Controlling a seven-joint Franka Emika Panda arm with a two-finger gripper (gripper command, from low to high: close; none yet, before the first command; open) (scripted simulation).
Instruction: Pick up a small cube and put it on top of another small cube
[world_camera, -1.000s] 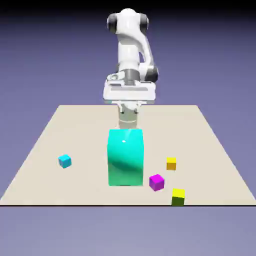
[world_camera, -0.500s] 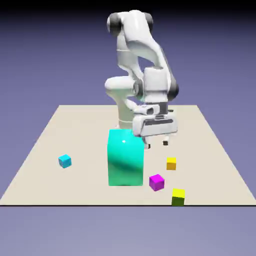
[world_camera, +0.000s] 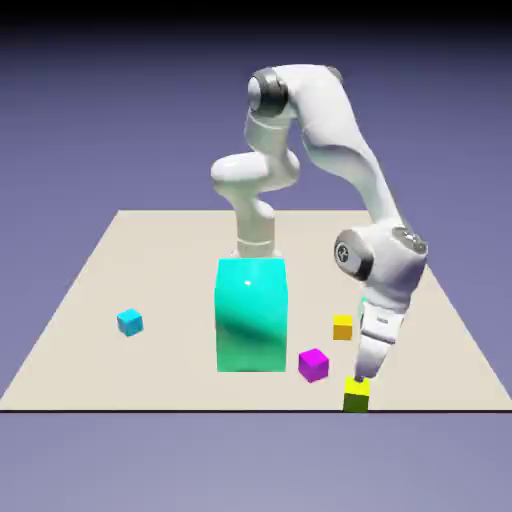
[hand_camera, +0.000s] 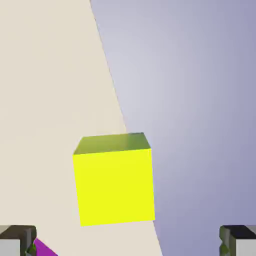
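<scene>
- The lime-yellow cube (world_camera: 356, 396) sits on the counter (world_camera: 180, 375), to the exterior view's right of the teal block (world_camera: 251, 316) and nearer the camera than that block, right at the counter's near edge
- The magenta cube (world_camera: 313, 365) is near the teal block, just off its side towards the exterior view's right, between the block and the lime-yellow cube
- The hand (world_camera: 359, 379) is also to the right of the teal block, low over the lime-yellow cube and tilted in the exterior view; whether it touches the cube, I cannot tell
- Its fingers are wide apart in the hand view, with nothing gripped
- The orange-yellow cube (world_camera: 342, 328) stands to the right of the teal block, farther from the camera than the magenta cube
- The cyan cube (world_camera: 130, 322) lies to the left of the teal block, well apart from it
- The arm (world_camera: 345, 130) rises behind the teal block and reaches round its right side
</scene>
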